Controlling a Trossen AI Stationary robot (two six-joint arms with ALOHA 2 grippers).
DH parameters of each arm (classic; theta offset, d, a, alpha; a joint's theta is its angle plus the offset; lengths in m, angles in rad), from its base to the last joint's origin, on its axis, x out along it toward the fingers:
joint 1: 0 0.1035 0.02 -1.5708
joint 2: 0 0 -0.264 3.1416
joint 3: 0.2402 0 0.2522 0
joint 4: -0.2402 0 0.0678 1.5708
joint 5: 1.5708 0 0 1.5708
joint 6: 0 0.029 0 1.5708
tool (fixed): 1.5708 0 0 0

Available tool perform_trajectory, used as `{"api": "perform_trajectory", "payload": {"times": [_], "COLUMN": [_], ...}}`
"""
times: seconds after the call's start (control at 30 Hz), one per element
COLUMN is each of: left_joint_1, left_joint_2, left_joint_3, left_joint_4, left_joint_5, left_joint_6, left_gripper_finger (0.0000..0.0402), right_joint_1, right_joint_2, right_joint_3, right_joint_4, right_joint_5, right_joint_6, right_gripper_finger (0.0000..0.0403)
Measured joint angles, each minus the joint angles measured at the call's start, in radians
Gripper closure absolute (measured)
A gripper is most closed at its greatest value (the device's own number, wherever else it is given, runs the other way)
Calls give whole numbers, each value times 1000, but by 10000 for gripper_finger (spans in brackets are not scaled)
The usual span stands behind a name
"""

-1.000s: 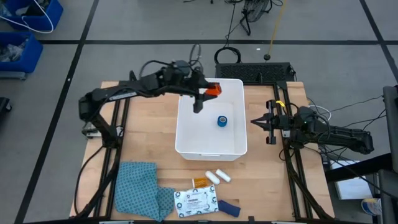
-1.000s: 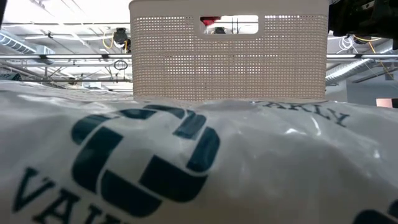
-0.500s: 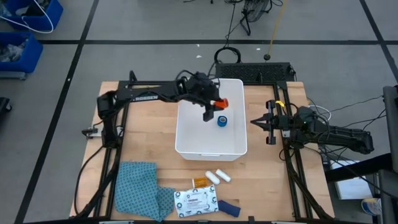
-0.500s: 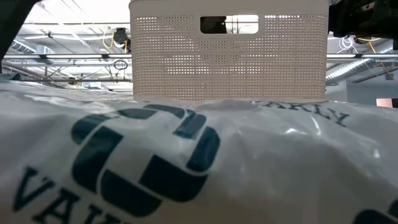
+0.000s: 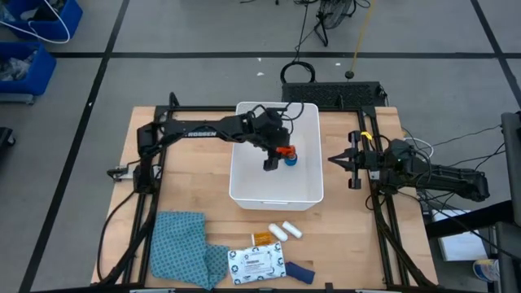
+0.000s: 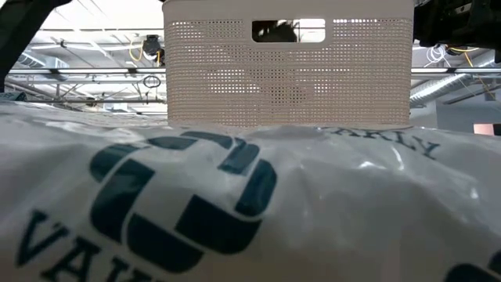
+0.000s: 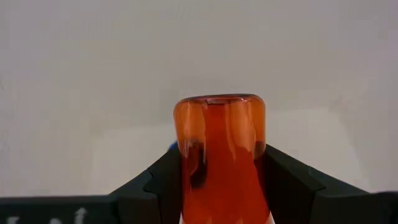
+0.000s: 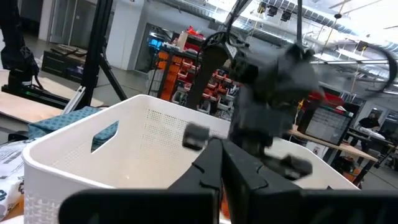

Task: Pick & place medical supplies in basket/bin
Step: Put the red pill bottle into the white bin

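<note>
One camera hangs overhead, looking straight down on the whole table (image 5: 187, 195). Another sits at tabletop height, pressed close against a printed packet (image 6: 235, 204), facing the white tub (image 6: 288, 70). Both wrist cameras look into that same tub.

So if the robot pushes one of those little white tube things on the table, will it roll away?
Probably. The two white cylinders lie on their sides on the bare wooden table, so a sideways nudge would likely roll them. They look small and light, so they might skid too.
</note>
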Motion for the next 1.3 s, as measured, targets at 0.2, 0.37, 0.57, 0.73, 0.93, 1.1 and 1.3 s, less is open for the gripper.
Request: {"api": "perform_trajectory", "payload": {"times": [0.2, 0.37, 0.57, 0.73, 0.93, 1.1, 1.3], "left_joint_1": [14, 12, 14, 14, 14, 14, 18], "left_joint_2": [55, 72, 97, 142, 177, 203, 231], "left_joint_3": [0, 0, 0, -1, -1, -1, 2], "left_joint_4": [-47, -73, -117, -165, -180, -204, -202], "left_joint_5": [-5, -10, -29, -26, -23, -25, -18], "left_joint_6": [-27, -4, 4, 11, 10, 6, -1], "left_gripper_finger": [220, 220, 220, 220, 220, 220, 220], "right_joint_1": [0, 0, 0, 0, 0, 0, 0], "right_joint_2": [10, 25, 38, 48, 54, 58, 58], "right_joint_3": [0, 0, 0, 0, 0, 0, 0], "right_joint_4": [-1, 8, 13, 21, 25, 30, 29], "right_joint_5": [-3, -1, -2, -2, -3, -3, -4], "right_joint_6": [1, 0, -1, 0, 2, 2, 2], "right_gripper_finger": [403, 403, 403, 403, 403, 403, 403]}}
